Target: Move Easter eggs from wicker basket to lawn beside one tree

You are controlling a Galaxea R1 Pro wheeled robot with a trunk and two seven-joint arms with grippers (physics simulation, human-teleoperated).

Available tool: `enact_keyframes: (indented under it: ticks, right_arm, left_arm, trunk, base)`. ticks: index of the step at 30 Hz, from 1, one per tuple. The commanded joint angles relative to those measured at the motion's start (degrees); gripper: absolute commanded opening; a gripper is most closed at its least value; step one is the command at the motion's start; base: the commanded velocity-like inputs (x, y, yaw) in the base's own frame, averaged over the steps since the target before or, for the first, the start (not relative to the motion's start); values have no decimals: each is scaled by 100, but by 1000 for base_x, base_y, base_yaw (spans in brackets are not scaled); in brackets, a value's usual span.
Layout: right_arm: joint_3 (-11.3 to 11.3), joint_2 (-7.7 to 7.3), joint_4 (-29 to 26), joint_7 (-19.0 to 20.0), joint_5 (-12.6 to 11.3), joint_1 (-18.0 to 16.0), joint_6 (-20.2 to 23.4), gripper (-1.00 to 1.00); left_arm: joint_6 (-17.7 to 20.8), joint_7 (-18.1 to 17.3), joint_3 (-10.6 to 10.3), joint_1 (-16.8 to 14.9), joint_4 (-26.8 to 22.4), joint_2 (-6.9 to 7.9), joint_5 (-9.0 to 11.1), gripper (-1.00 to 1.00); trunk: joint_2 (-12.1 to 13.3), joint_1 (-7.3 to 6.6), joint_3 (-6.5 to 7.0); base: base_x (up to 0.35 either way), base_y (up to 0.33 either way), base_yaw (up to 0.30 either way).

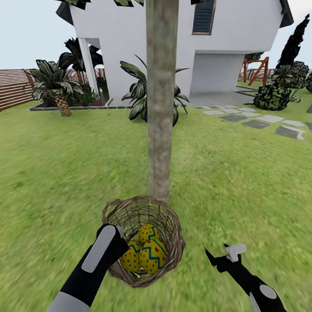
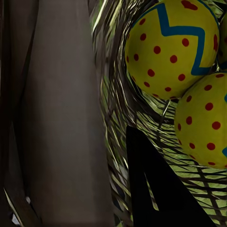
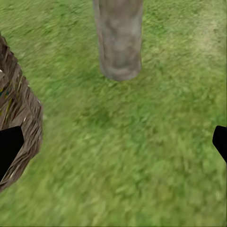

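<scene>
1. The left gripper (image 1: 118,232) is at the near-left rim of the wicker basket (image 1: 173,225). In its wrist view one dark finger (image 2: 156,189) lies inside the weave and the other is hidden, so the jaws look closed on the basket wall, holding the basket tilted toward the robot.
2. The three Easter eggs (image 1: 149,253) lie just beyond those jaws, bunched against the basket's low side: yellow shells with red dots and blue zigzag bands, smooth and round, likely to roll if tipped further.
3. The tree (image 1: 161,108) stands right behind the basket, its bare grey-brown trunk meeting the lawn (image 1: 242,186) just past the rim.
4. The right gripper (image 1: 225,253) hovers over grass to the basket's right, jaws spread wide and empty; trunk and basket edge sit ahead of them.
5. Judged step: unloading has not begun. Next, the free gripper must reach into the basket, close on one egg, and set it beside the trunk.
</scene>
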Motion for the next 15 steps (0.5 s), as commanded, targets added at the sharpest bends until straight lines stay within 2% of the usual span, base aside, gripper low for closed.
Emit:
enact_keyframes:
  ticks: [1, 15]
  right_arm:
    - [-1, 1, 0, 0, 1, 0, 0, 100]
    - [2, 2, -3, -5, 1, 0, 0, 100]
  left_arm:
    - [26, -20, 0, -1, -1, -1, 0, -100]
    - [26, -20, -8, -1, -2, -1, -2, -100]
  trunk:
    - [-1, 0, -9]
    - [-1, 0, -137]
  base:
    - [334, 0, 0]
    - [333, 0, 0]
